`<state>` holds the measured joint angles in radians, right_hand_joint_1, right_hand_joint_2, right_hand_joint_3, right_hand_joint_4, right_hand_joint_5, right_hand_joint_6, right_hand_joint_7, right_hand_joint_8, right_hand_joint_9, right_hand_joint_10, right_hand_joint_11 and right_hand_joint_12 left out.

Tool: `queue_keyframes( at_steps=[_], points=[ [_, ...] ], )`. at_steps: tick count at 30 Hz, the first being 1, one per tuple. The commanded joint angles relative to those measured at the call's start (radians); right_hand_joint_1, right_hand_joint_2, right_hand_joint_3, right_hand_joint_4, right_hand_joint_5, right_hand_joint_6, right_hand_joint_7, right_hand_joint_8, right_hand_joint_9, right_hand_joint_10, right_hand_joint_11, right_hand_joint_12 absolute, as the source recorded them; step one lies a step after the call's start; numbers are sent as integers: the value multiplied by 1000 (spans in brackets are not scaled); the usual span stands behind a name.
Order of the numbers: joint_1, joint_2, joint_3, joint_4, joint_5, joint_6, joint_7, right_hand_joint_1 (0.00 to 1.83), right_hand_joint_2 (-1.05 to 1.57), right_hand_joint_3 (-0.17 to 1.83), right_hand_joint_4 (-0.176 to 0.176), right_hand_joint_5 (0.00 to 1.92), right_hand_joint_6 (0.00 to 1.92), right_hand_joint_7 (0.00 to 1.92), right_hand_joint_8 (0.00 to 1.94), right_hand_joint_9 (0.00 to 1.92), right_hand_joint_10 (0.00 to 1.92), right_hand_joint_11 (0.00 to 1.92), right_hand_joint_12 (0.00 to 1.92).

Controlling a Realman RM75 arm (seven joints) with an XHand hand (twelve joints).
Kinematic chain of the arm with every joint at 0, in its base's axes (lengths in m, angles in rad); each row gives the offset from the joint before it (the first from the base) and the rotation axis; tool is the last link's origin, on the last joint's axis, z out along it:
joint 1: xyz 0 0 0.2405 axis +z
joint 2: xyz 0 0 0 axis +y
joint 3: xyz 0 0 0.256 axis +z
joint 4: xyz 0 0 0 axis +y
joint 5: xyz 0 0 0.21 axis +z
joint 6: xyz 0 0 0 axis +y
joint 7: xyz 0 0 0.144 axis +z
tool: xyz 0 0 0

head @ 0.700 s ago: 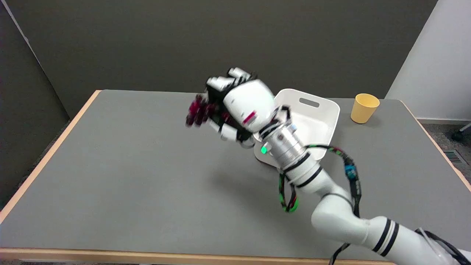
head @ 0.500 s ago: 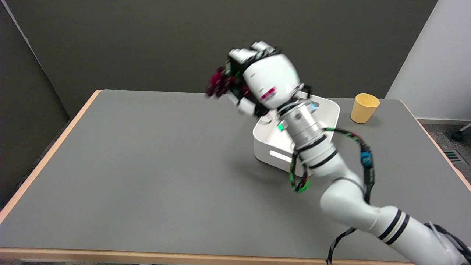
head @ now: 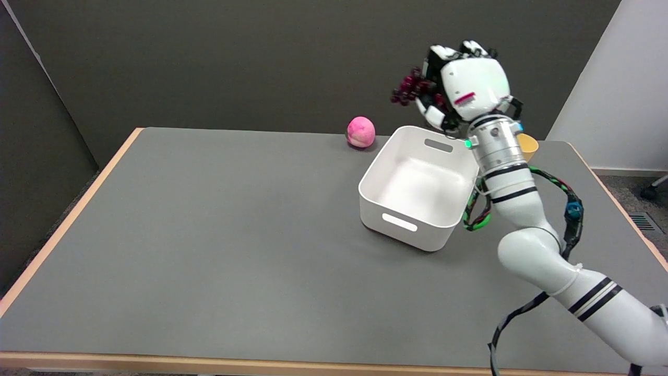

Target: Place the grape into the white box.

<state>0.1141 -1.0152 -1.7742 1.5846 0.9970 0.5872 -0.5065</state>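
Grape: the dark-red grape bunch [head: 408,89] is lifted, above the box's far rim.
Right hand: your right hand [head: 459,91] is curled round the bunch.
White box: the white box [head: 420,230] lies at 6 o'clock from the grapes, empty.
Peach: a pink peach [head: 361,131] sits at 10 to 11 o'clock of the box.
Left: lower and release.

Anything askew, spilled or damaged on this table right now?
Nothing stands out. The white box sits upright and empty, the right hand holds the grape bunch in the air above its far rim, and a pink fruit rests beside the box.
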Motion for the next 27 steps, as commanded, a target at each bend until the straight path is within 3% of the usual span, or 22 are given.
queue_keyframes(
  at_steps=[1, 7, 11, 12, 14, 16, 18, 19, 23, 27],
  points=[
    [-48, 90, -108, -251, 310, 146, -96, 1159, 1105, 442, -176, 610, 1594, 667, 1634, 837, 1787, 432, 1921],
    [-66, 88, -256, -220, 313, 229, -95, 1159, 1105, 443, -176, 609, 1595, 666, 1634, 835, 1777, 441, 1921],
    [-86, 97, -280, -164, 311, 247, -77, 1161, 1103, 437, -176, 616, 1584, 671, 1623, 840, 1755, 439, 1921],
    [-92, 100, -282, -151, 311, 257, -59, 1135, 1076, 468, -167, 612, 1542, 685, 1596, 845, 1732, 402, 1921],
    [-102, 104, -280, -142, 311, 275, -8, 808, 767, 883, -63, 497, 1136, 794, 1367, 835, 1609, 201, 1921],
    [-105, 112, -271, -151, 311, 291, 66, 664, 755, 922, -21, 321, 650, 626, 859, 682, 1322, 326, 1921],
    [-106, 120, -269, -165, 312, 312, 136, 415, 634, 845, 41, 60, 197, 123, 162, 135, 638, 92, 1372],
    [-106, 124, -269, -172, 311, 328, 170, 356, 592, 827, 52, -1, 71, -1, -1, -1, 421, 21, 1208],
    [-115, 140, -278, -169, 315, 406, 289, 338, 531, 849, 33, -1, -1, -1, -1, -1, -1, -1, 918],
    [-150, 158, -270, -132, 310, 492, 425, 345, 525, 819, 32, -1, -1, -1, -1, -1, -1, -1, 724]
  ],
)
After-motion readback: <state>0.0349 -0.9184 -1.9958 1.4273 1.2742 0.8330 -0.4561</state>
